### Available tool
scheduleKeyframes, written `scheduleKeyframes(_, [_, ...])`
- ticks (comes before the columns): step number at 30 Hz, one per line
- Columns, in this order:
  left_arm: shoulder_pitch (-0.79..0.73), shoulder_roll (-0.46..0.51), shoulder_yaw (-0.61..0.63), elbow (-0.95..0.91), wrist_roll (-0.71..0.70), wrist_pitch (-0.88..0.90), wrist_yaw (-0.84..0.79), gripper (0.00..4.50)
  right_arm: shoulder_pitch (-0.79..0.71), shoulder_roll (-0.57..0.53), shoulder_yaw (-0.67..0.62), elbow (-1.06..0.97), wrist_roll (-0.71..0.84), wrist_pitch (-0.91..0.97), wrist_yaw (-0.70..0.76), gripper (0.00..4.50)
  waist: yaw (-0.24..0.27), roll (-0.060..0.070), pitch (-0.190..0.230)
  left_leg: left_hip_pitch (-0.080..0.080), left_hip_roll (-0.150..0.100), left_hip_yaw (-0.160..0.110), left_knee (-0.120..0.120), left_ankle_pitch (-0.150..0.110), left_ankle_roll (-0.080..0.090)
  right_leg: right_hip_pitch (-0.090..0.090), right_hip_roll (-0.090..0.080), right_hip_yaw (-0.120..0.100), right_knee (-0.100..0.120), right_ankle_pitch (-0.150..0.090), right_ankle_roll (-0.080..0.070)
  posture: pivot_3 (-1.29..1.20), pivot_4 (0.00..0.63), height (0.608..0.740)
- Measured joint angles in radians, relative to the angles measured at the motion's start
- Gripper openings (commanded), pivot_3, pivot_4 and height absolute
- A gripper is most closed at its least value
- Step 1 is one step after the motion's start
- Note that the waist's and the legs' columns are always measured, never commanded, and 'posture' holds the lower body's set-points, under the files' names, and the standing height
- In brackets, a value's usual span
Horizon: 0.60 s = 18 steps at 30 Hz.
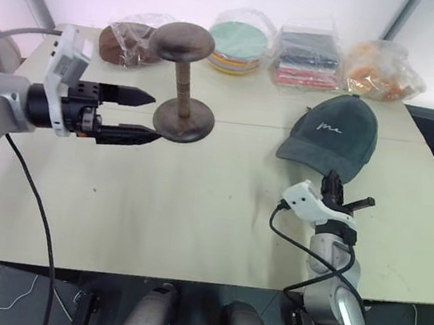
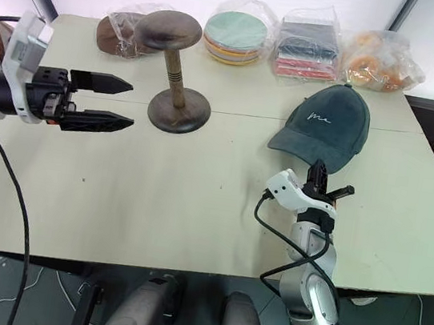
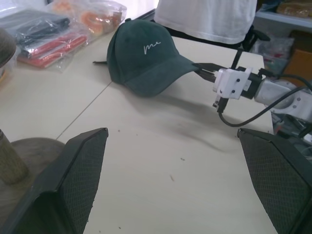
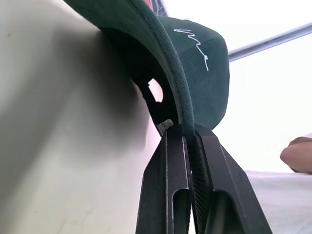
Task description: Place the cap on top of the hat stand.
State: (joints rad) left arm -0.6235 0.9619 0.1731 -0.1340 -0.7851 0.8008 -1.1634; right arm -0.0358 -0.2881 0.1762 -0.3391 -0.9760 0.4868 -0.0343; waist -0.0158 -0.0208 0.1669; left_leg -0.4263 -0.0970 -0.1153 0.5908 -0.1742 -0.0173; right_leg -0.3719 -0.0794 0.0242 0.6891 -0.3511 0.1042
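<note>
My right gripper is clamped on the green cap's brim over the tabletop's right-middle, left gripper gaping empty beside the hat stand far-left; lift underway, next carry across

The hat stand is being kept left on the table, the cap right, bagged goods behind both.
</note>
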Motion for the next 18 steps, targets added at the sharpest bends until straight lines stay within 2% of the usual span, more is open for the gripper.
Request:
scheduleKeyframes(9, [0.024, -0.002, 0.0, 0.02, 0.015, -0.034, -0.033, 4.5, -0.017, -0.007, -0.014, -0.013, 0.002, -0.029, 0.0, 0.05, 0.0, 0.001, 0.0, 0.0, 0.0, 0.0, 0.0, 0.0, 0.0, 0.0, 0.0, 0.0, 0.0, 0.0, 0.0, 0.0, 0.15, 0.74])
scheduleKeyframes(18, [0.041, -0.004, 0.003, 0.146, 0.059, -0.093, -0.055, 4.5, -0.105, -0.04, -0.095, -0.095, 0.06, -0.118, 0.005, 0.05, 0.0, 0.001, 0.001, 0.0, 0.0, 0.0, 0.0, 0.0, 0.0, 0.0, 0.0, 0.0, 0.0, 0.0, 0.0, 0.0, 0.15, 0.74])
